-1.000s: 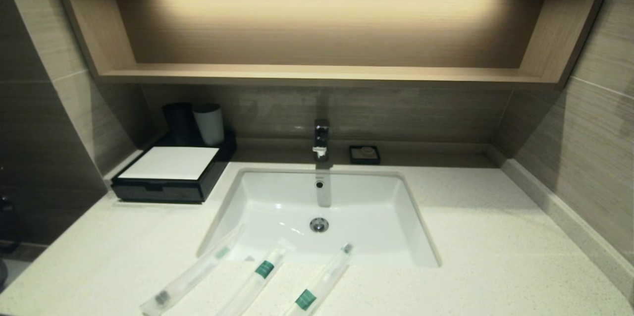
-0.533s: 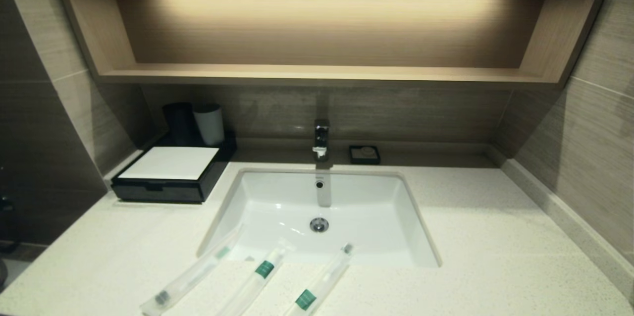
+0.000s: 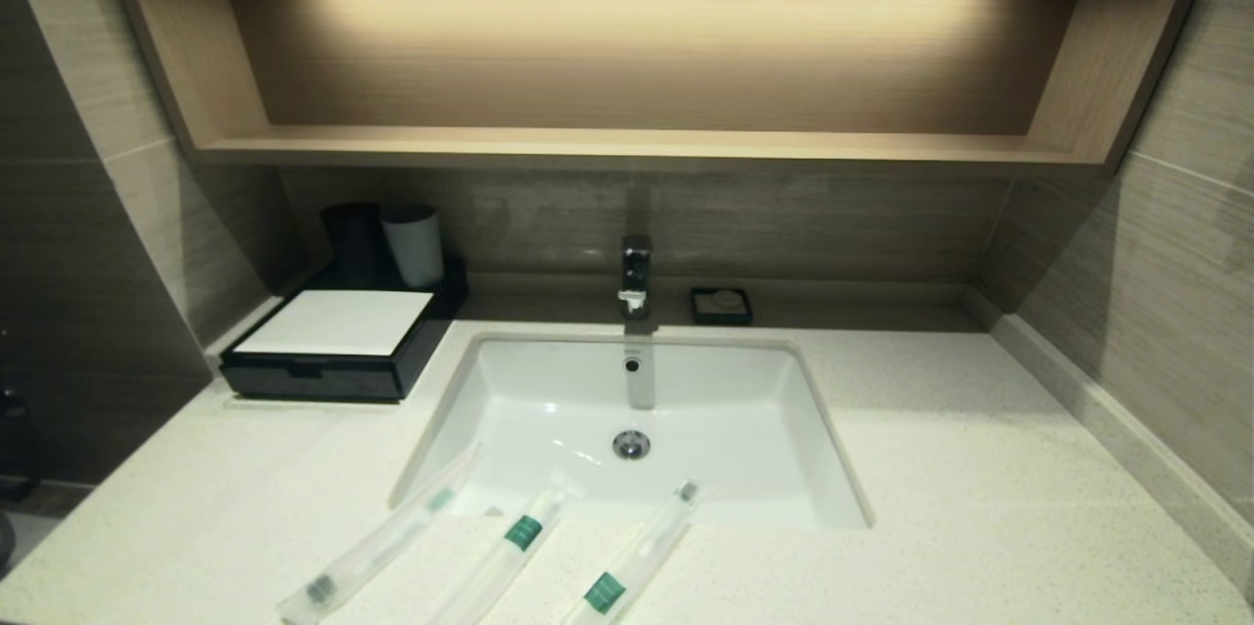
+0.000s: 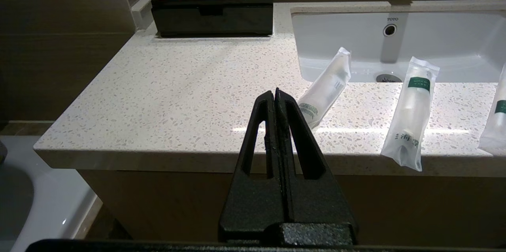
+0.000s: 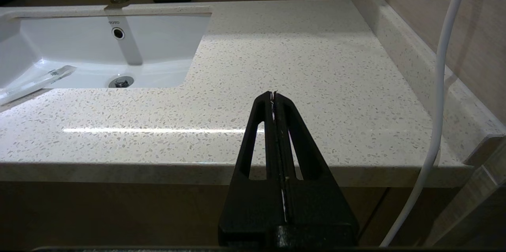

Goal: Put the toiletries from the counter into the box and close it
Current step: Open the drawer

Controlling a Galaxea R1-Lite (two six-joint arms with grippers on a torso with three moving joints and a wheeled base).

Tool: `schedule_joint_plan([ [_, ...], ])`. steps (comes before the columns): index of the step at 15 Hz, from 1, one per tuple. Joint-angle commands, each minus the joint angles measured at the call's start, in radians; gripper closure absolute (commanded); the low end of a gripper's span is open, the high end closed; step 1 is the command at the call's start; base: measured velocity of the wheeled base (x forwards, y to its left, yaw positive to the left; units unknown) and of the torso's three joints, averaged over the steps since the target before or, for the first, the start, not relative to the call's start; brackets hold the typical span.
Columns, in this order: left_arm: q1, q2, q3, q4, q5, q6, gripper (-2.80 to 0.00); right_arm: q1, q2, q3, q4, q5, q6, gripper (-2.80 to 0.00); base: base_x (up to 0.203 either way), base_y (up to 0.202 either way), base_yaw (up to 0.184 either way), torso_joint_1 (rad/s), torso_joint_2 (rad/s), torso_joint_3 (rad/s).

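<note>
While both my arms hang parked higher than the counter's front edge, my left gripper has its fingers pressed flat together on nothing, and my right gripper is the same, empty and closed, facing the bare right half of the counter.

Nearest my left gripper, along the front edge, lie the toiletries: three slim items in clear sleeves. The leftmost toiletry has a dark tip toward the edge; its far end overhangs the sink. The middle toiletry and the right toiletry each wear a green band, and their far ends reach the sink rim.

I judge them light, with slick, crinkly film over a stiff core, so a pinch across the middle of the length looks best; flat on stone, they may skid toward the basin.

At the counter's back left corner sits one box, black with a white top, its drawer shut. Behind it stand two cups.
</note>
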Motion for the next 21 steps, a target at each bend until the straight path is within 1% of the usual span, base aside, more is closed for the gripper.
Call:
schedule_joint_plan([
  [1,0.000,0.000,0.000,0.000,0.000,0.000,0.00,0.000,0.001,0.000,0.000,0.000,0.000,0.00,0.000,0.000,0.000,0.000,0.00,0.000],
  [8,0.000,0.000,-0.003,0.001,0.009,-0.001,0.00,0.000,0.001,0.000,0.000,0.000,0.000,0.00,0.000,0.000,0.000,0.000,0.00,0.000],
  [10,0.000,0.001,-0.028,0.002,0.014,-0.001,0.00,0.000,0.001,0.000,0.000,-0.001,0.007,0.00,0.000,0.000,0.000,0.000,0.00,0.000],
  [13,0.000,0.001,-0.128,0.039,0.010,-0.001,0.00,0.000,0.001,0.000,0.000,-0.006,0.008,0.00,0.000,0.000,0.000,0.000,0.00,0.000],
  [16,0.000,0.001,-0.289,0.158,0.002,-0.001,0.00,0.000,0.001,0.000,0.000,-0.006,0.008,0.00,0.000,0.000,0.000,0.000,0.00,0.000],
  [19,0.000,0.003,-0.442,0.306,0.000,0.009,0.00,0.000,0.001,0.000,0.000,-0.006,0.008,0.00,0.000,0.000,0.000,0.000,0.00,0.000],
  [21,0.000,0.038,-0.510,0.339,0.000,0.029,0.00,0.000,0.001,0.000,0.000,-0.006,0.007,0.00,0.000,0.000,0.000,0.000,0.00,0.000],
])
